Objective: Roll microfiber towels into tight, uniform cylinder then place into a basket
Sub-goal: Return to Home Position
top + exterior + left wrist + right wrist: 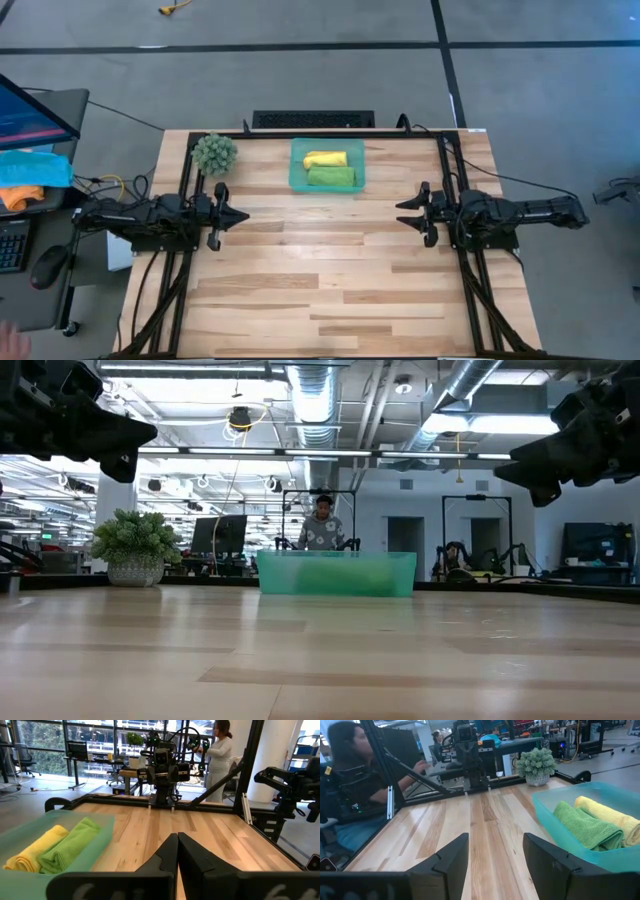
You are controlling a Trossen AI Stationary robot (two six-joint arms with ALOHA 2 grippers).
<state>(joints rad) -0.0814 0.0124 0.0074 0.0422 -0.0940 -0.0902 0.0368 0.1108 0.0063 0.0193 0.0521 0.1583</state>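
Note:
The teal basket (298, 180) stands at the table's far middle. In it lie two rolled towels side by side: the yellow one (325, 159) on the far side, the green one (331, 177) on the near side. Both also show in the left wrist view (30, 854) (67, 847) and the right wrist view (612, 819) (580, 825). My left gripper (243, 215) hovers at the table's left, shut and empty. My right gripper (403, 212) hovers at the table's right, open and empty. Both are raised above the table and point toward its middle.
A small potted green plant (214, 153) stands at the far left corner of the table. A person (217, 760) stands beyond the table in the room. Bare wood (320, 270) lies between and in front of the two grippers.

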